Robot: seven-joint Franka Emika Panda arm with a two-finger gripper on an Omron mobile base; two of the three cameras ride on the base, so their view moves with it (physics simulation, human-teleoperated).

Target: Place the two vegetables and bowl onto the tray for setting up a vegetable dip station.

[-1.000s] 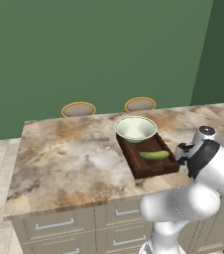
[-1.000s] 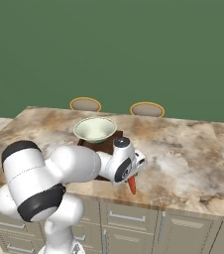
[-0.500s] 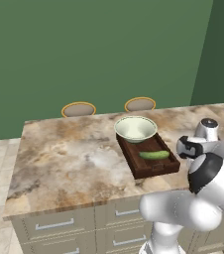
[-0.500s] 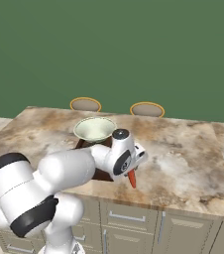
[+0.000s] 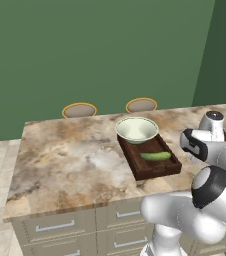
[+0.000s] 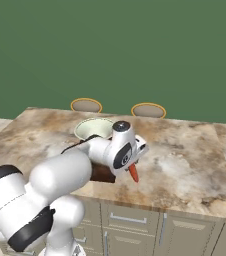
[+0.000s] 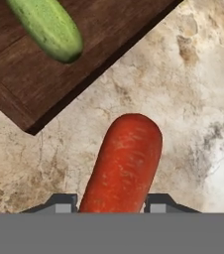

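Observation:
My gripper is shut on the orange-red carrot, which hangs tip-down over the marble counter just off the tray's corner. From the right base the carrot pokes out below the hand, in front of the counter's middle. The dark wooden tray holds the green cucumber, which also shows at the top left of the hand view as the cucumber on the tray. The pale bowl stands at the tray's far end; whether it rests on the tray I cannot tell.
Two yellow-rimmed stool seats stand behind the counter. The counter's front edge runs close below the carrot, with drawers under it. My arm crosses over the tray in the right base view.
The hand has risen a little with the carrot held in it. The cucumber, tray and bowl have stayed put.

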